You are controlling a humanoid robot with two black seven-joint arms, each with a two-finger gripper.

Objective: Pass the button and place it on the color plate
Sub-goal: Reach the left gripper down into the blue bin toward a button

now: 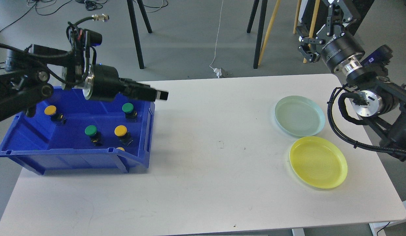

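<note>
Buttons [120, 130] loose in blue bin [75, 157], left gripper [157, 95] jaws unreadable side-on, right gripper [316, 24] jaws spread, empty

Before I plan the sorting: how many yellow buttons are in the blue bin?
3 in the blue bin: one yellow button at far left, one near the middle right, and one barely showing behind the front wall. Others may be hidden.

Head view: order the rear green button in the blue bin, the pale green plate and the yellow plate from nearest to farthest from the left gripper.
1. Rear green button in the blue bin, just below the left gripper.
2. Pale green plate, across the white table on the right.
3. Yellow plate, right side, nearer the table's front edge.
</note>
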